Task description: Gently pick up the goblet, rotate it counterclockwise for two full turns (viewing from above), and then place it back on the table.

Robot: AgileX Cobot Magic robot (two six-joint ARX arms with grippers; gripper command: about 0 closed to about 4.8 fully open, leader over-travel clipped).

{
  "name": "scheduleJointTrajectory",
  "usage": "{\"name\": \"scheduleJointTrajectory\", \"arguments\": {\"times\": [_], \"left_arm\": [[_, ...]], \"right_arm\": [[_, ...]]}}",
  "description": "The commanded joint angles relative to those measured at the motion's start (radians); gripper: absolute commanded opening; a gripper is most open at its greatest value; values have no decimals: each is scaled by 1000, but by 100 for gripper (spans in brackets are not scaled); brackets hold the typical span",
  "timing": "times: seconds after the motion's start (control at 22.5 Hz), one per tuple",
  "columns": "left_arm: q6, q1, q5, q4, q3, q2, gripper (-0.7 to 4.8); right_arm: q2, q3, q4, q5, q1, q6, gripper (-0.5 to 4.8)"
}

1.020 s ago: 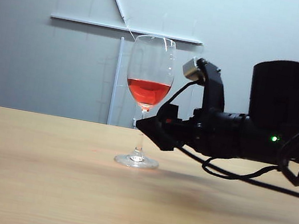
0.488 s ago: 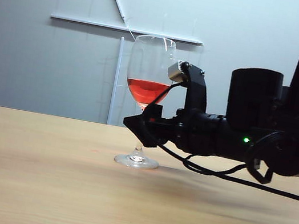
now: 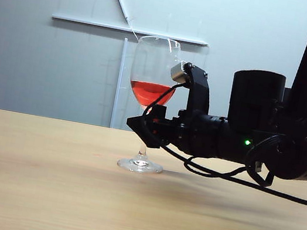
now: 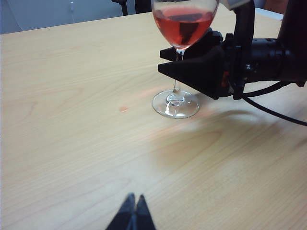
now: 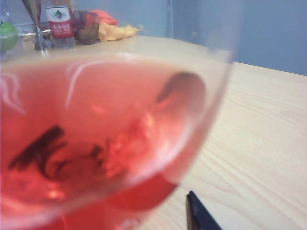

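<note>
The goblet (image 3: 155, 73), a clear stemmed glass with red liquid, stands upright on the light wood table (image 3: 39, 190). My right gripper (image 3: 137, 125) reaches in level from the right, just under the bowl. In the left wrist view its two black fingers lie one on each side of the thin stem, with the right gripper (image 4: 161, 60) open and a gap at the stem. The goblet's foot (image 4: 175, 104) rests flat on the table (image 4: 72, 120). Up close the bowl (image 5: 96, 143) fills the right wrist view, with one fingertip (image 5: 197, 218) showing. My left gripper (image 4: 135, 203) is shut, empty and well short of the glass.
A black cable (image 3: 248, 182) trails from the right arm just above the tabletop. At the table's far end stand a red-labelled bottle (image 5: 60, 24), a dark cup (image 5: 86, 26), a yellow-orange heap (image 5: 115, 31) and something green (image 5: 7, 36).
My right gripper has slid left and its fingers now straddle the goblet's stem. The goblet has stayed put, and the left arm has not moved.
</note>
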Motion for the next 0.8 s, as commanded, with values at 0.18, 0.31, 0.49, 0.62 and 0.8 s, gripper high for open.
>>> {"name": "scheduleJointTrajectory", "arguments": {"times": [0.18,0.31,0.49,0.62,0.8], "left_arm": [[0,1,2,13,3,-1,-5],[0,1,2,13,3,-1,-5],[0,1,2,13,3,-1,-5],[0,1,3,13,3,-1,-5],[0,1,2,13,3,-1,-5]], "right_arm": [[-3,4,18,-5,2,5,197],[-3,4,18,-5,2,19,172],[-3,4,18,-5,2,27,114],[-3,4,19,-5,2,28,93],[-3,4,21,-8,2,32,26]]}}
